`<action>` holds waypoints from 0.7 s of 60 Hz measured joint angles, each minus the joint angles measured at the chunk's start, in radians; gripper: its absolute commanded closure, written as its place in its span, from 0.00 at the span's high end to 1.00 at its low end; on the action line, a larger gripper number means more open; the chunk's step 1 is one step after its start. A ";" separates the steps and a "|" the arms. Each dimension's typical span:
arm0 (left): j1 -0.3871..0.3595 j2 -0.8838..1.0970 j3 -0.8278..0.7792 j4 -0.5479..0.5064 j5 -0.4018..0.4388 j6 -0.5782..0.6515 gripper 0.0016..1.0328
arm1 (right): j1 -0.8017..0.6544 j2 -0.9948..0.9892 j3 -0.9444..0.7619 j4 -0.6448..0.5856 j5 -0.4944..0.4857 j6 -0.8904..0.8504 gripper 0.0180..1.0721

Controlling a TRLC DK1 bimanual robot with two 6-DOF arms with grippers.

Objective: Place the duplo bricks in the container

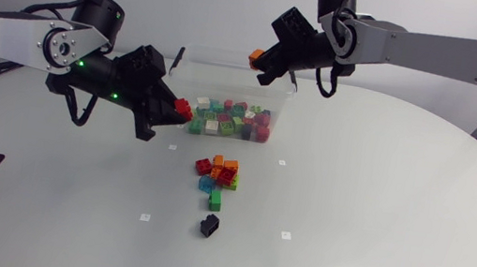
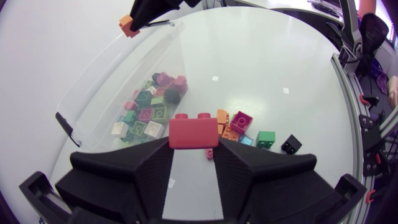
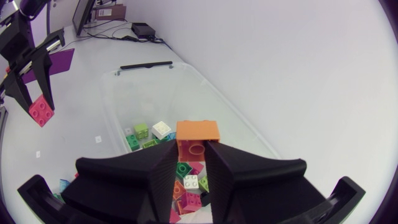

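Table [image 1: 377, 221] carries a clear container [image 1: 192, 79] at the far middle, part-filled with bricks [image 1: 231, 118]. Your right claw [image 1: 266, 60] hangs over its far rim, pinching an orange brick [image 1: 255, 57] — held there, I judge, so that letting go drops it inside. Your left claw [image 1: 175, 116] sits beside the near-left corner, pinching a red brick [image 1: 184, 108] — not yet over the opening. A loose pile [image 1: 219, 176] lies near the container, and one black brick [image 1: 209, 226] lies nearest of all.
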 measured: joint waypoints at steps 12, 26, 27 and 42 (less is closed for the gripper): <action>0.002 0.001 0.052 0.047 0.001 -0.079 0.30 | 0.000 0.050 0.045 0.000 0.016 0.011 0.80; 0.002 0.055 0.170 0.067 0.000 -0.144 0.30 | -0.010 0.048 0.042 0.000 0.021 0.015 0.93; 0.001 0.064 0.179 0.068 0.001 -0.149 0.30 | -0.012 0.044 0.038 0.000 0.021 0.015 0.93; -0.005 0.163 0.273 0.108 -0.002 -0.214 0.30 | -0.033 -0.114 -0.163 0.060 0.021 0.014 0.93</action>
